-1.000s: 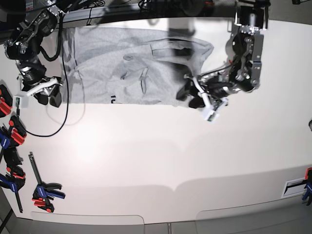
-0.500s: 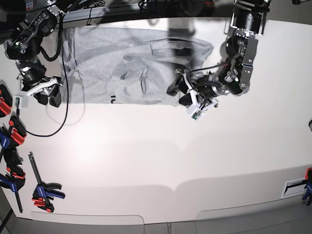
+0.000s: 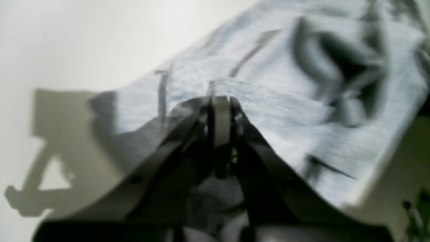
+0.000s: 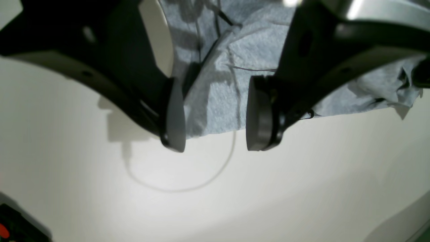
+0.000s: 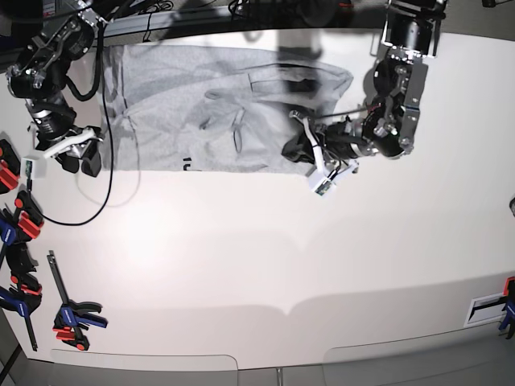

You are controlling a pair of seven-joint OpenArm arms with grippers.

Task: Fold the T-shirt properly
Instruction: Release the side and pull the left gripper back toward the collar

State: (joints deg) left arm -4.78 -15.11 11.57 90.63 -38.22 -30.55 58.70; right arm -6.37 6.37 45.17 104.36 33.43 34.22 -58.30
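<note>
The grey T-shirt (image 5: 209,104) lies spread and wrinkled along the far side of the white table (image 5: 265,241), with a bit of black lettering at its near hem. My left gripper (image 5: 294,150) sits at the shirt's near right corner, shut on a raised fold of the cloth (image 3: 268,101); in the left wrist view the jaws (image 3: 220,99) meet with fabric pinched at their tips. My right gripper (image 5: 83,163) hovers at the shirt's near left corner, open. In the right wrist view the shirt's edge (image 4: 218,97) shows between its two fingertips (image 4: 215,134), apart from both pads.
A thin black cable (image 5: 105,201) loops over the table by the right gripper. Red, blue and black clamps (image 5: 18,225) lie along the left edge, another (image 5: 76,315) near the front left. A small label (image 5: 487,310) sits at the right edge.
My left gripper has moved left onto the shirt's near right corner and closed on the cloth. The right arm has not moved.
</note>
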